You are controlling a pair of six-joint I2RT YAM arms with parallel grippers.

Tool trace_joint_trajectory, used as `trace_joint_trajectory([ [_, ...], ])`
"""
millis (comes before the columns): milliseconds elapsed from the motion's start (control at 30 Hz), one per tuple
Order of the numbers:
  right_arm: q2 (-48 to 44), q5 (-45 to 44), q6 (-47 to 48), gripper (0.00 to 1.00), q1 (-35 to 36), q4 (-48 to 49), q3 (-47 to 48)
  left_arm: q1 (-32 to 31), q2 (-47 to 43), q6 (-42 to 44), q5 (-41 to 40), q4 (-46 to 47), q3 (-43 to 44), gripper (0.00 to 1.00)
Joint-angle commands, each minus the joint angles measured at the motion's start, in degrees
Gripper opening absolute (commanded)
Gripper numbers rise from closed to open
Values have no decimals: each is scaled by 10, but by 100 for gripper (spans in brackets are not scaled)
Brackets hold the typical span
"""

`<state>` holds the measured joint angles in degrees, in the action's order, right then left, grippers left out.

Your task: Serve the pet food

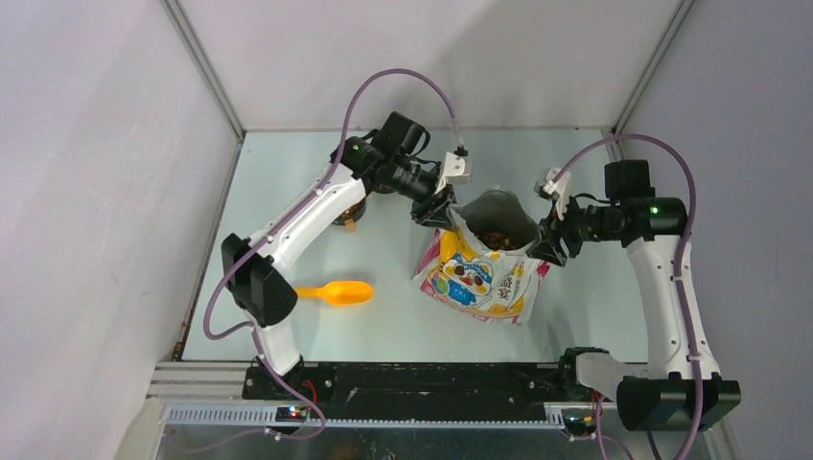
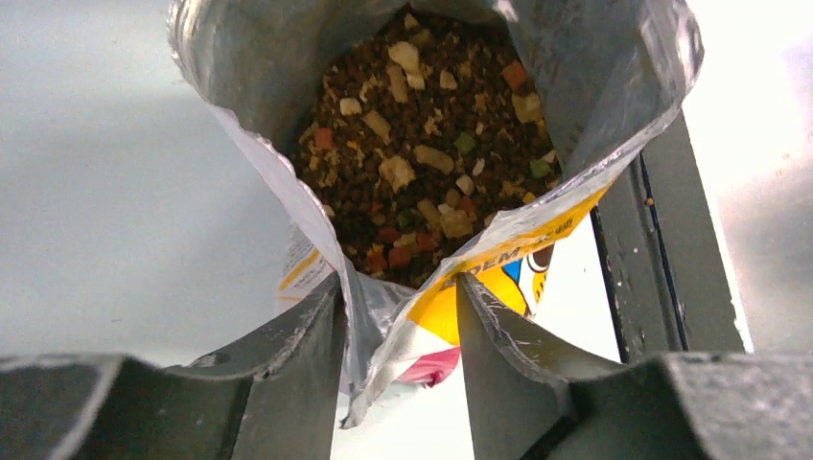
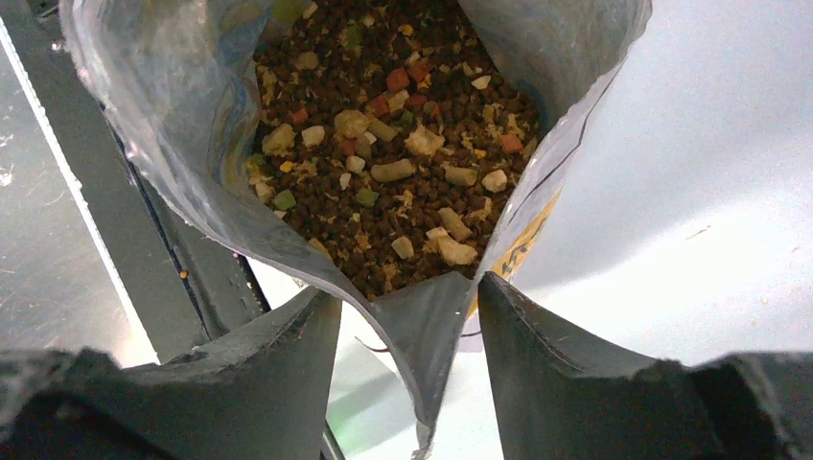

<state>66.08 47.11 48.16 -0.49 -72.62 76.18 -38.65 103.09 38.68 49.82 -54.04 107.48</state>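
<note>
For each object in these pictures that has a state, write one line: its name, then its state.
Pet food bag: upright, top open, mouth spread wide.
Pet food: inside the bag.
Orange scoop: lying flat, empty, untouched.
Left tool: open, fingers straddling the bag's rim.
Right tool: open, fingers straddling the opposite rim.
Dark dish: mostly hidden under the left arm.

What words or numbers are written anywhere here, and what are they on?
"DEM": letters of a cut-off word on the yellow band of the bag, left wrist view.
Print on the bag's front, top view: too small to read.
Dark marks on its yellow edge, right wrist view: too blurred to read.
The scoop: no writing visible.
</note>
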Motion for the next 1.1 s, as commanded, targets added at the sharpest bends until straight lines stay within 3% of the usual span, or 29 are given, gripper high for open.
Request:
trace_joint_trajectory([
  [0, -35, -3, 30, 55, 1, -7, -15, -3, -10, 70, -36, -78, -2, 42],
  [67, -38, -5, 43, 49, 1, -19, -19, 2, -23, 75, -50, -78, -16, 30],
  [167, -44, -2, 52, 32, -5, -18, -20, 15, -54, 16, -48, -34, -38, 7],
  [233, -51, -3, 49, 21, -11, -7, -18, 29, -79, -51, -45, 15, -60, 1],
  [367, -60, -8, 51, 0, -36, 12, -4, 59, -144, -173, -64, 112, -123, 0],
  [500, -51, 19, 49, 0, -77, 28, 16, 73, -194, -236, -98, 155, -172, 0],
  [733, -15, 81, 98, 0, -108, -27, 46, 80, -262, -298, -113, 217, -279, 0],
  [967, -13, 49, 118, 0, -53, -34, 46, 53, -289, -312, -81, 245, -337, 0],
  [1067, -11, 19, 121, 9, -9, -27, 46, 44, -289, -301, -82, 232, -327, 0],
])
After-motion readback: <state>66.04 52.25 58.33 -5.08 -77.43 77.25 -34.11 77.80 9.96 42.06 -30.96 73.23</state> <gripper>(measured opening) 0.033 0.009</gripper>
